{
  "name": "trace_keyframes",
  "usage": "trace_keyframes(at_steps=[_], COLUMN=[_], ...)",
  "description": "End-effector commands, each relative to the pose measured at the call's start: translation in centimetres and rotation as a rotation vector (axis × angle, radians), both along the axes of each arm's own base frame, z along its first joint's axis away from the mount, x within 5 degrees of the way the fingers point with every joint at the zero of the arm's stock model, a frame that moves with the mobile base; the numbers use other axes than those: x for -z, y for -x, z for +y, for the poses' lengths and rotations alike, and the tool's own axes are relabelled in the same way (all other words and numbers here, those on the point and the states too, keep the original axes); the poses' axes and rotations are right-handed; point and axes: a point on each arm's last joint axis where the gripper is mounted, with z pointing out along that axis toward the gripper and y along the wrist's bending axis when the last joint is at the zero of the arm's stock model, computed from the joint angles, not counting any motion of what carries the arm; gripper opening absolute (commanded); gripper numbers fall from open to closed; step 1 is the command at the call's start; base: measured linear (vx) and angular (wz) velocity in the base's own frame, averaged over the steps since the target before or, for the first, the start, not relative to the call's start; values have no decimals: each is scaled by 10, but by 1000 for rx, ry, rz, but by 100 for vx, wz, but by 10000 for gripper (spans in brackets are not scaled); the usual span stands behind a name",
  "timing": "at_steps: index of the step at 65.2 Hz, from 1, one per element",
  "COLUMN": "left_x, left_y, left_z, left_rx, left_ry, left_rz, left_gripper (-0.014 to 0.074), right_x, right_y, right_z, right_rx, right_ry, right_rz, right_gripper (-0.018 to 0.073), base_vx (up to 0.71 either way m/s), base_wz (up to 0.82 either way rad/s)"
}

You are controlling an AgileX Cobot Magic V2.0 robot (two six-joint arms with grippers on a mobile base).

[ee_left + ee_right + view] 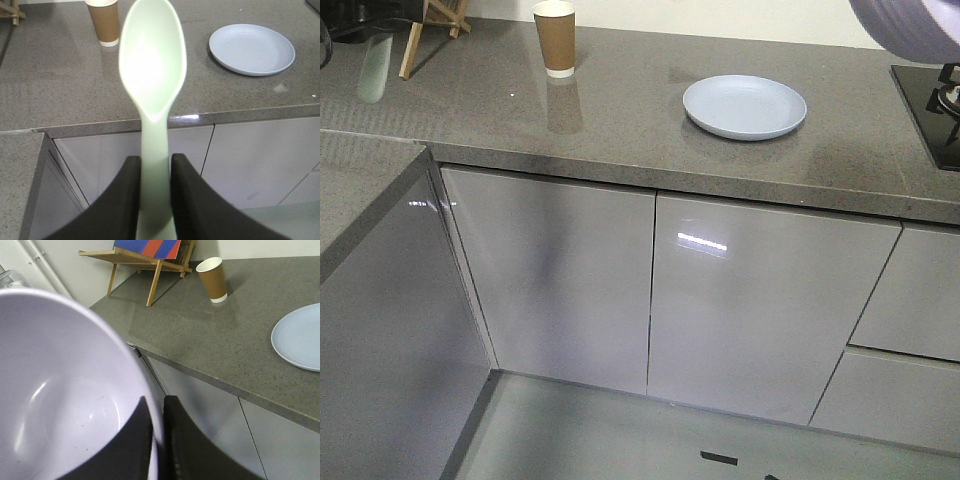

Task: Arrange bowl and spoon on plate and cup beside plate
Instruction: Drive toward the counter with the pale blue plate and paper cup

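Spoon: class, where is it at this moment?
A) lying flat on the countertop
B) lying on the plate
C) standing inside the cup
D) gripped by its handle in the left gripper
D: the left wrist view shows the spoon with its handle pinched in the left gripper, between two dark fingers, while the plate holds nothing.

The left jaws pinch the spoon [152, 75] handle, and the right jaws seemingly clamp the bowl [60, 390] rim.
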Motion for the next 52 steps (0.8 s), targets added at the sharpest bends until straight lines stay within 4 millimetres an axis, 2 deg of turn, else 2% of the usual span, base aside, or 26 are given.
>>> trace_keyframes(at_steps=[1,52], left_x=[-24,-24], left_y=[11,11], left_z=[2,2], left_rx=[-4,-4], left_ry=[41,41], left_rz=[-119,-119], left_gripper=[-8,-8], right_x=[-22,-22], right_y=[16,16], right_z=[9,9], right_rx=[-55,-55], right_ry=[-31,-31], right_rz=[-76,-76], right_gripper=[-6,-6], base_vx=[5,4], base_wz=[3,-8])
